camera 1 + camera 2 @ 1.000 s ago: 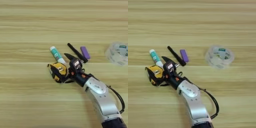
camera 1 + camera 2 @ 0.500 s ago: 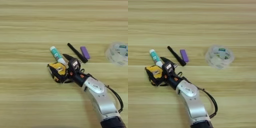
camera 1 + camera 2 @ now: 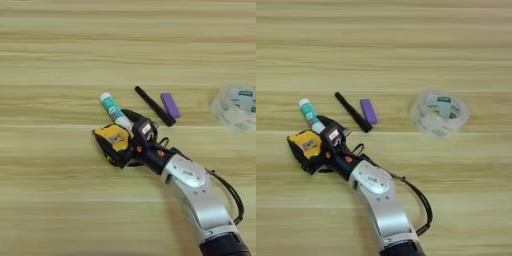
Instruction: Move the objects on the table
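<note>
The yellow-and-black tape measure lies left of centre on the wooden table. My right gripper reaches in from the lower right and is open around the tape measure. One black finger runs along the tape measure's far side and the other along its near side. The white tube with a teal label lies just behind it, slanted, its near end close to the far finger. The tape measure's cord is hidden under my wrist. In the right eye view the tape measure and tube sit at the left.
A black marker and a small purple block lie side by side behind my forearm. A clear roll of tape rests to the right. A black cable loops off the forearm's right side.
The gripper and the tape measure have shifted slightly to the left together. The tube, marker, purple block and tape roll stay where they were.
</note>
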Tool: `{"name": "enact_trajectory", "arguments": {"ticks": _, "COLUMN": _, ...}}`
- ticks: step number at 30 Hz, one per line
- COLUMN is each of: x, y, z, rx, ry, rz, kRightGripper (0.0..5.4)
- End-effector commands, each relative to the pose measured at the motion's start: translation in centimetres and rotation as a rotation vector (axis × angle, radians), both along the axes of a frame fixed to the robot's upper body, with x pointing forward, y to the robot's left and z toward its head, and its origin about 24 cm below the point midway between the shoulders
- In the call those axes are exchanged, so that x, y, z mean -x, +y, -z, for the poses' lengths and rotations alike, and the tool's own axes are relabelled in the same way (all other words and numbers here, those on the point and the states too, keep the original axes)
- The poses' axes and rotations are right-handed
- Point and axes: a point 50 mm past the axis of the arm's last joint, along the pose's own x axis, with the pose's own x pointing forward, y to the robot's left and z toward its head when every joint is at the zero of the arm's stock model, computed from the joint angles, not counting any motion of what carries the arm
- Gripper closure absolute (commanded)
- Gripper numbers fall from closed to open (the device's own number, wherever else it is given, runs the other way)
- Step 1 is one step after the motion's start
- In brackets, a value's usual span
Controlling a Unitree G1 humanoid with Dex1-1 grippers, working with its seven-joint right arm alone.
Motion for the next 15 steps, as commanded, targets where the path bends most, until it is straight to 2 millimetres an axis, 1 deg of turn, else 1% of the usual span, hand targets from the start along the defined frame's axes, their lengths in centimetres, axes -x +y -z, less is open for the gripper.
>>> {"name": "enact_trajectory", "arguments": {"ticks": 1, "x": -0.32, "y": -0.50, "z": -0.72, "rx": 0.046, "ry": -0.036, "rz": 0.002, "kRightGripper": 0.03}}
{"name": "enact_trajectory", "arguments": {"ticks": 15, "x": -0.26, "y": -0.51, "z": -0.82, "rx": 0.035, "ry": -0.037, "rz": 0.010, "kRightGripper": 0.03}}
